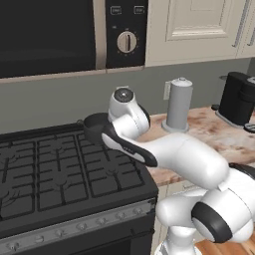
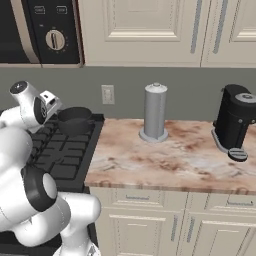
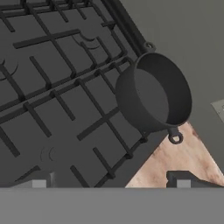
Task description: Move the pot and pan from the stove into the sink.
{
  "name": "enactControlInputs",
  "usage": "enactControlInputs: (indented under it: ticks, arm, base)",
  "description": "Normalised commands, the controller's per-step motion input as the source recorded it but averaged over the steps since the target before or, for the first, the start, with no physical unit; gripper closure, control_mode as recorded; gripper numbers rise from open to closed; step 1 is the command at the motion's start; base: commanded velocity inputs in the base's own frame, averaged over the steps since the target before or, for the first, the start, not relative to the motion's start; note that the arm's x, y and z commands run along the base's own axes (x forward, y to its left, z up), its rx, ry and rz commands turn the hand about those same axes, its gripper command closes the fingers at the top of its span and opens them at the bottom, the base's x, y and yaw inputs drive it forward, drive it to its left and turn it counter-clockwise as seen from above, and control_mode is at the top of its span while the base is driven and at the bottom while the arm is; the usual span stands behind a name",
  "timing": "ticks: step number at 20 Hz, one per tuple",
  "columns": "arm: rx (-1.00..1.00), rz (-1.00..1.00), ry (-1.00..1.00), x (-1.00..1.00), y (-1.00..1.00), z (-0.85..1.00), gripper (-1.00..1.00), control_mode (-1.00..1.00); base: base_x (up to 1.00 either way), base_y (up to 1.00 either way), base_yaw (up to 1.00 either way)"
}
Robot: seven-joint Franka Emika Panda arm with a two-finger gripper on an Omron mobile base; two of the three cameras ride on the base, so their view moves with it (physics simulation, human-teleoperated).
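Left base view: black gas stove with cast-iron grates, left of marbled countertop; white arm across stove's far right corner.

Right base view: small round dark grey metal pot on stove's far right corner, beside countertop; grey cylindrical canister farther right.

Hand view: gripper released, jaws wide apart, nothing between; pot upright on grates beyond fingertips, not touched.

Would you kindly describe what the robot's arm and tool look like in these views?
The arm is glossy white with rounded, bulbous links and dark grey to black bands at the joints. One joint ends in a grey round cap. The tool has two small dark, blocky finger tips.
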Motion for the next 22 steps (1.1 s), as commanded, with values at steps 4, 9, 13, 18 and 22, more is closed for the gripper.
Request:
enactControlInputs:
  ticks: [4, 9, 13, 18, 22]
  arm:
    - [0.0, 0.0, 0.0, 0.04, 0.0, -0.01, -1.0, -1.0]
    - [-0.03, 0.0, 0.0, 0.17, 0.0, -0.08, -1.0, -1.0]
    - [-0.06, 0.0, 0.02, 0.33, 0.01, -0.15, -1.0, -1.0]
    - [-0.06, -0.01, 0.02, 0.34, 0.0, -0.14, -1.0, -1.0]
    - [-0.04, 0.0, 0.05, 0.27, 0.03, -0.2, -1.0, -1.0]
  base:
    - [0.0, 0.0, 0.0]
    - [0.0, 0.0, 0.0]
    - [0.0, 0.0, 0.0]
    - [0.0, 0.0, 0.0]
    - [0.0, 0.0, 0.0]
